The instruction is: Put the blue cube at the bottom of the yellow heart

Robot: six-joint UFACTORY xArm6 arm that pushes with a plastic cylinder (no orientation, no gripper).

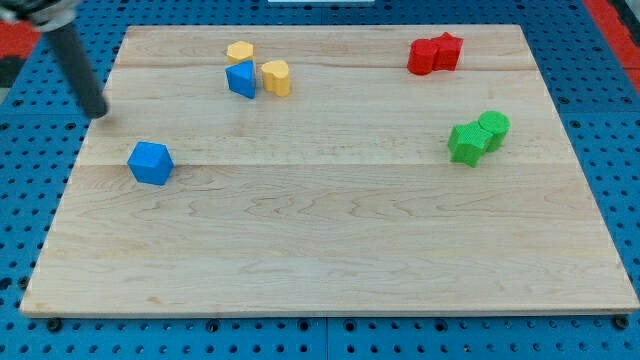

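Note:
The blue cube point(150, 162) lies near the board's left edge, alone. The yellow heart point(276, 77) lies near the view's top, left of centre. A second blue block point(241, 78), wedge-like, touches the heart's left side. A yellow hexagon-like block point(240, 50) sits just above that blue block. My tip point(97, 113) is at the board's left edge, above and to the left of the blue cube, a short gap apart from it. The rod leans up to the view's top left corner.
Two red blocks point(434, 54) touch each other at the top right. Two green blocks point(478, 136) touch each other at the right. The wooden board point(330, 250) lies on a blue pegboard point(620, 150).

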